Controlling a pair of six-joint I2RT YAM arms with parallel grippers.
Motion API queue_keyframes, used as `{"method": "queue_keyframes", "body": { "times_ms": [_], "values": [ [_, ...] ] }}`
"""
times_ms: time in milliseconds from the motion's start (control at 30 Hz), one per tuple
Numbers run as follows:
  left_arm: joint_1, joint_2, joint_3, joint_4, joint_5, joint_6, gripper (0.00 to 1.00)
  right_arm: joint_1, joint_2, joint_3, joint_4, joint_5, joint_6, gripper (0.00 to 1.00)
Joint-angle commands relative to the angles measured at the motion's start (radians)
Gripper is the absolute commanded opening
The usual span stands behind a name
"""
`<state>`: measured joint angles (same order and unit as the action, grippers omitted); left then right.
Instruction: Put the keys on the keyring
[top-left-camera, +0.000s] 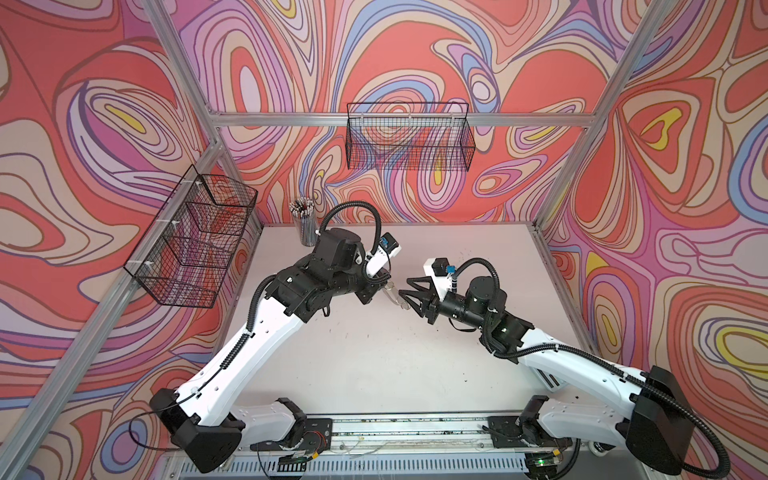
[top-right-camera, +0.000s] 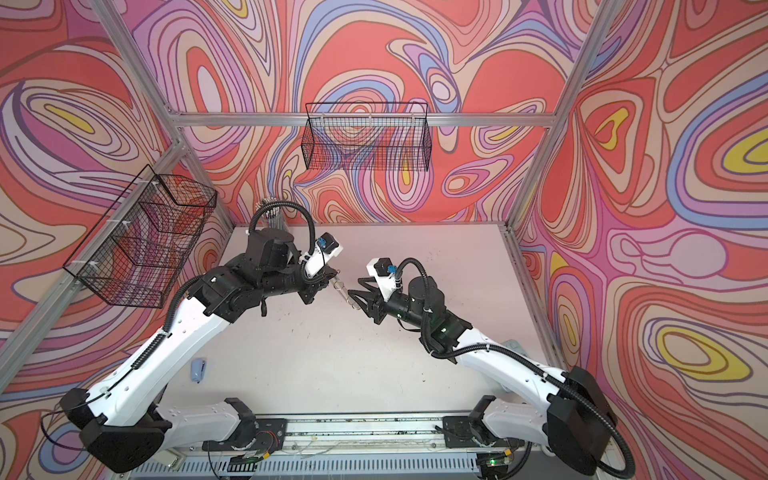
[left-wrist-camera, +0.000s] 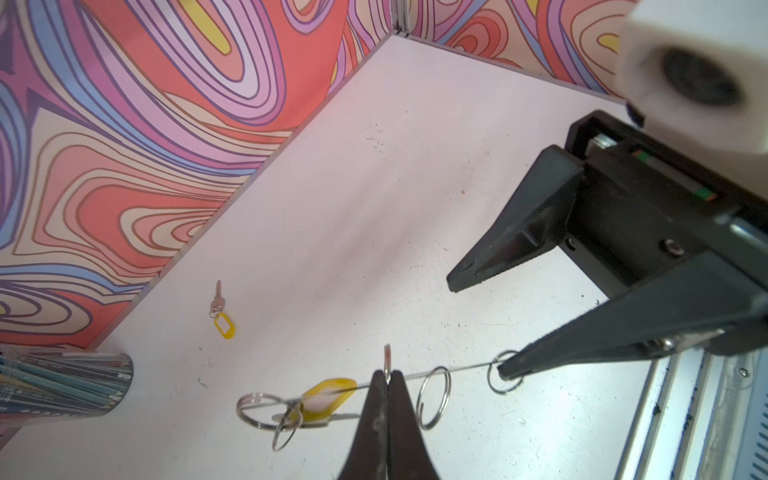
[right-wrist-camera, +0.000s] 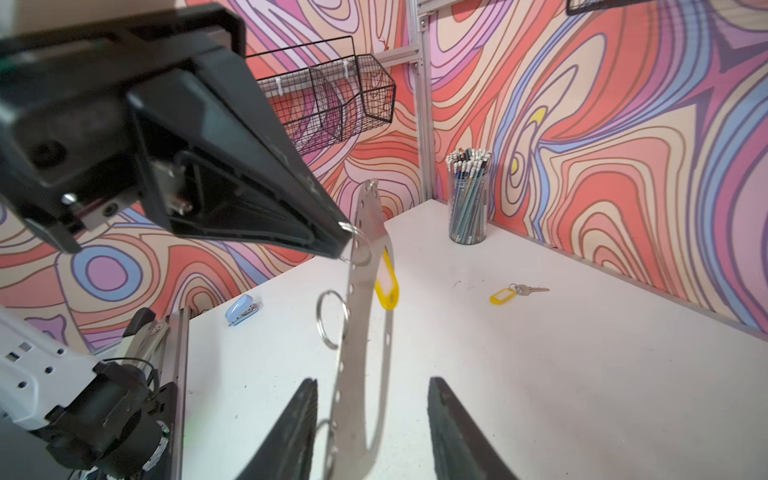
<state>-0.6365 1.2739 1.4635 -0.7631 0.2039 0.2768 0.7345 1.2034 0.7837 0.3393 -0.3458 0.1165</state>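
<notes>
White worktop (right-wrist-camera: 582, 374) carries the loose silver yellow-tagged key (right-wrist-camera: 517, 292), well apart; my left jaws clamp the flat silvery-grey metal keyring (right-wrist-camera: 372, 216), lengthwise between my parted right jaws.

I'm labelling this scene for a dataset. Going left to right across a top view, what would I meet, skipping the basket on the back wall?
In order: wire basket on the side wall → pencil cup → left gripper, shut on the keyring → keyring → right gripper, open.
</notes>
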Motion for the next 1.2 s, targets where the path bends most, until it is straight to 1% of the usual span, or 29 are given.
{"method": "queue_keyframes", "body": {
  "times_ms": [0,67,133,267,333,467,533,700,967,1167],
  "values": [
    [-0.006,-0.013,-0.012,-0.054,0.082,0.029,0.00,-0.063,0.024,0.032,0.021,-0.176,0.031,0.42],
    [-0.006,-0.031,-0.037,-0.029,0.120,0.031,0.00,-0.132,0.033,0.025,0.087,-0.278,0.103,0.41],
    [-0.005,-0.050,-0.057,-0.014,0.157,0.031,0.00,-0.174,0.029,0.006,0.147,-0.342,0.141,0.41],
    [-0.005,-0.068,-0.068,-0.019,0.241,0.044,0.00,-0.180,0.041,0.012,0.214,-0.482,0.176,0.39],
    [-0.005,-0.066,-0.062,-0.029,0.264,0.052,0.00,-0.180,0.056,0.023,0.230,-0.515,0.184,0.38],
    [-0.003,-0.058,-0.054,-0.045,0.281,0.053,0.00,-0.178,0.094,0.065,0.200,-0.595,0.174,0.34],
    [-0.003,-0.057,-0.051,-0.047,0.288,0.047,0.00,-0.175,0.109,0.078,0.192,-0.610,0.170,0.32],
    [-0.003,-0.055,-0.051,-0.041,0.284,0.042,0.00,-0.150,0.120,0.094,0.140,-0.615,0.120,0.30],
    [-0.003,-0.057,-0.052,-0.039,0.281,0.042,0.00,-0.149,0.126,0.083,0.111,-0.628,0.099,0.29],
    [-0.003,-0.053,-0.054,-0.042,0.297,0.043,0.00,-0.144,0.142,0.102,0.101,-0.643,0.095,0.25]
  ]
}}
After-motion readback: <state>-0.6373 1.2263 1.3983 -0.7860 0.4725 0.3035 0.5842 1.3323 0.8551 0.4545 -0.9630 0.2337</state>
